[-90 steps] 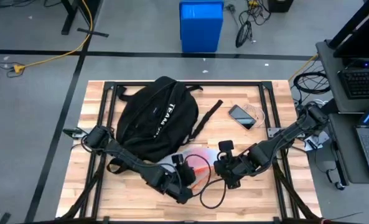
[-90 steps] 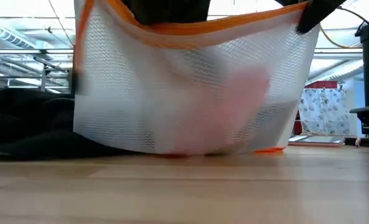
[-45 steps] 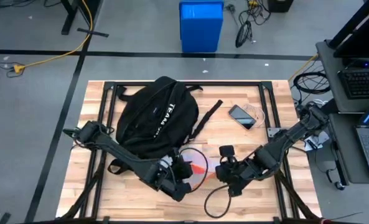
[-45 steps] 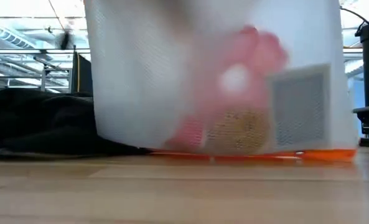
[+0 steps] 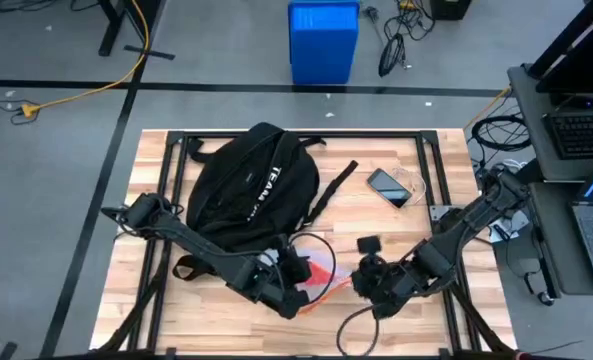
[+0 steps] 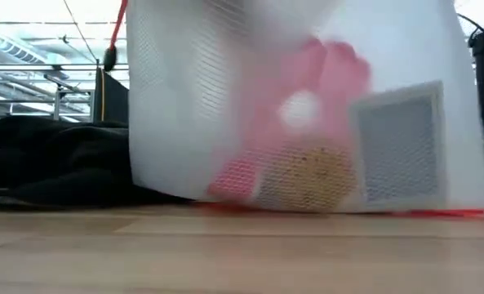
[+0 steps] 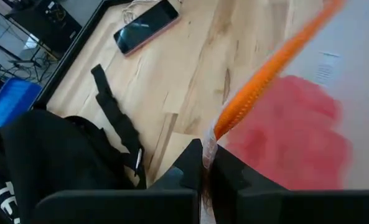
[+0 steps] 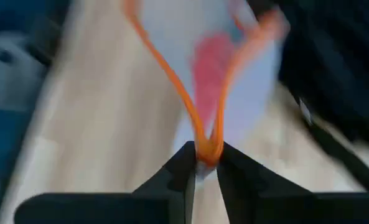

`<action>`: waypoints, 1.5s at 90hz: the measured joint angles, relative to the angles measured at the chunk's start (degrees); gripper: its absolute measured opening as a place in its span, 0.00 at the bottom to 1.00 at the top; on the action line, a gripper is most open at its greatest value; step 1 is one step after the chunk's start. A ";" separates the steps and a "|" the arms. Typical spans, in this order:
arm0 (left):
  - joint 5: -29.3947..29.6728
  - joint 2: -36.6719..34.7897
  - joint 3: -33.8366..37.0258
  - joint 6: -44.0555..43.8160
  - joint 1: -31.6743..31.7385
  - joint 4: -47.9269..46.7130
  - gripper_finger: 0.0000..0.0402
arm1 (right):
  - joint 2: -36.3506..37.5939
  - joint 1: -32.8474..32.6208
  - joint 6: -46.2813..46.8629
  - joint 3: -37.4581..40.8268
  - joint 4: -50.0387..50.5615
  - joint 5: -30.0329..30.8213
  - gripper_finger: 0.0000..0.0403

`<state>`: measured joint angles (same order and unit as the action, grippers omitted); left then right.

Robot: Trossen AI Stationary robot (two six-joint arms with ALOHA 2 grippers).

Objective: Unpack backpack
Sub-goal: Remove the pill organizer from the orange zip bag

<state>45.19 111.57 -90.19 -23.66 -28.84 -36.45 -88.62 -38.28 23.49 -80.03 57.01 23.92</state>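
Beside backpack [image 5: 246,190], grippers pinching mesh bag [image 6: 307,122], contents blurry

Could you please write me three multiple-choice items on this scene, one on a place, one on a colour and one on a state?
1. Where does the smartphone lie?
A. On the bare wood to the right of the backpack
B. On top of the backpack
C. Inside the mesh bag

2. What colour is the trim along the mesh bag's edge?
A. Blue
B. Orange
C. Green

3. How is the mesh bag held?
A. It lies loose, with both grippers away from it
B. Only the right gripper holds it
C. The left gripper and the right gripper each pinch its edge

Answers:
1. A, since the high view shows the phone on the tabletop, apart from the backpack.
2. B, since both wrist views show an orange band.
3. C, since each wrist view shows that arm's fingers shut on the trim.
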 joint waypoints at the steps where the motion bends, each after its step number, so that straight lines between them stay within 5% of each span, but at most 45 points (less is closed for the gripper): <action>1: 0.00 0.00 0.00 0.00 0.00 0.04 0.00 | 0.00 0.13 0.67 0.00 1.03 0.18 0.12; 30: -1.60 0.03 0.04 -2.55 0.46 5.90 0.00 | 0.11 1.40 16.83 -1.40 17.20 0.46 0.12; 39: -1.73 0.10 0.09 -2.59 0.73 6.16 0.00 | 0.05 -0.06 11.30 -1.93 10.90 0.66 0.12; 67: -6.05 1.24 1.49 -2.53 2.79 8.95 0.00 | -1.97 -3.74 -16.67 2.97 -29.50 -0.47 0.12; 83: -6.23 1.64 1.49 -1.57 3.28 8.99 0.00 | -8.27 -2.88 -14.01 3.87 -28.47 -2.43 0.12; 99: -6.34 1.70 1.49 -1.06 3.26 9.52 0.00 | -14.91 1.23 -14.05 3.91 -30.38 -13.22 0.14; 135: -5.92 1.72 1.49 0.26 3.30 8.11 0.00 | -18.34 5.33 -12.18 3.71 -29.66 -13.94 0.28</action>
<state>39.27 113.29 -88.71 -23.40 -25.54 -28.34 -106.96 -32.95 11.32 -76.32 27.35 9.98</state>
